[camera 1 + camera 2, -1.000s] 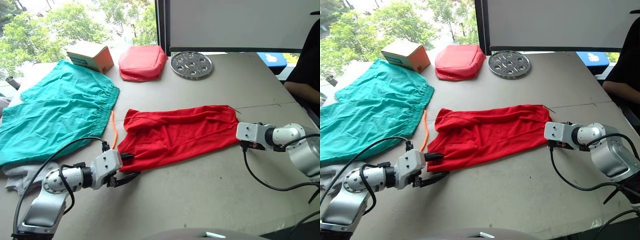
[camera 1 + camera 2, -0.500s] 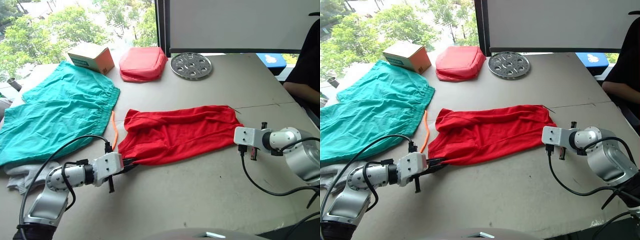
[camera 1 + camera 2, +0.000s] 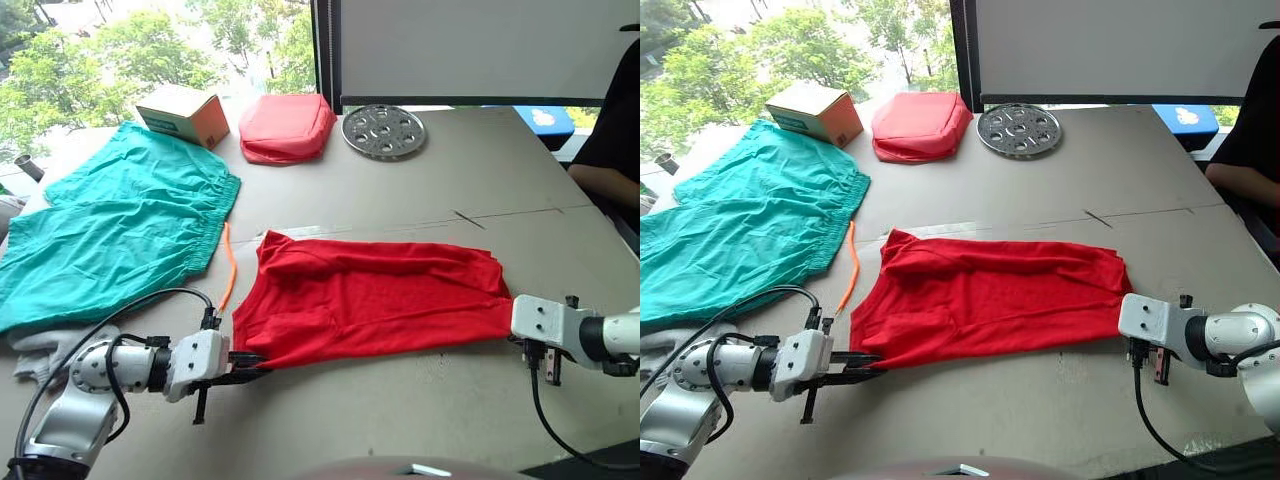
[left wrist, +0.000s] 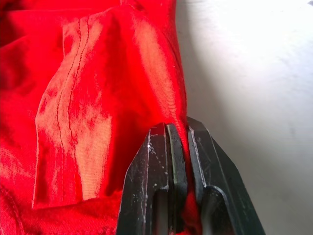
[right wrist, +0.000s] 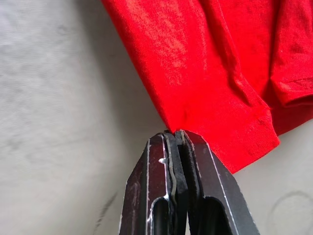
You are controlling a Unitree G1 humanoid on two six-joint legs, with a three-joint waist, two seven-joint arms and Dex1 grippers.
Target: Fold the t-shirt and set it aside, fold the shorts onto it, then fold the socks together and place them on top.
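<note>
On grey tabletop [image 3: 400, 180], centre: bright red thin-cloth t-shirt [image 3: 375, 300] spread flat betw. both arms; left gripper [image 4: 183, 139] pinching its near-left corner, right gripper [image 5: 175, 134] clamped on opposite edge; for neat fold, best lifted evenly, hem kept taut.

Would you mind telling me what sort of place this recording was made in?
Probably an indoor lab or office workroom: a large grey table stands by a window onto trees, a seated person's arm shows at its edge, and a cardboard box sits among the props.
</note>
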